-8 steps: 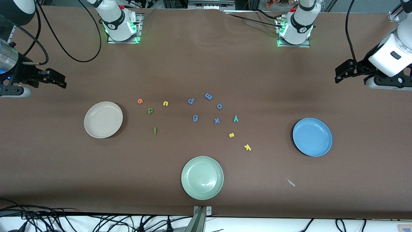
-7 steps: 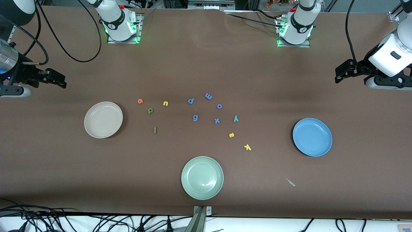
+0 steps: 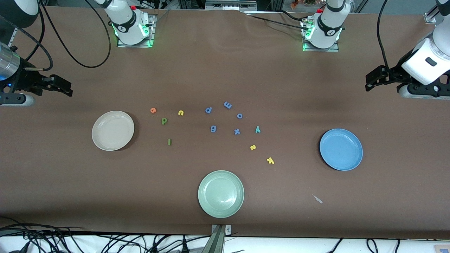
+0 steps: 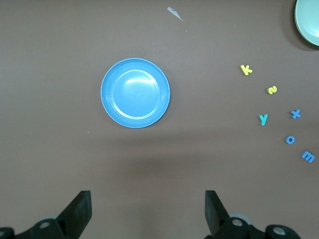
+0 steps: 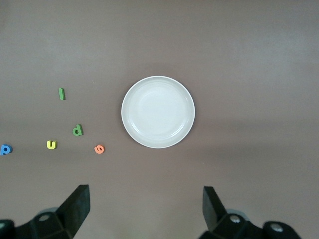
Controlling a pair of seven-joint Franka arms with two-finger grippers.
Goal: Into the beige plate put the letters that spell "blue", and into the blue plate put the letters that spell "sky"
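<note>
The orange e (image 3: 153, 110), dark green d (image 3: 164, 121), yellow u (image 3: 180, 112) and green l (image 3: 169, 141) lie beside the empty beige plate (image 3: 113, 130). Teal y (image 3: 257, 129), yellow s (image 3: 252, 147) and yellow k (image 3: 270, 161) lie nearer the empty blue plate (image 3: 341, 149). My right gripper (image 3: 68, 89) hangs open at its end of the table, looking down on the beige plate (image 5: 158, 112). The left gripper (image 3: 368, 82) hangs open at the other end, above the blue plate (image 4: 135, 92). Neither holds anything.
Several periwinkle-blue letters (image 3: 227, 104) sit in the middle of the table between the two groups. A pale green plate (image 3: 220, 194) stands near the front edge. A small pale scrap (image 3: 317, 199) lies nearer the front camera than the blue plate.
The left arm's wrist has shifted very slightly. Letters, plates and the right arm are where they were.
</note>
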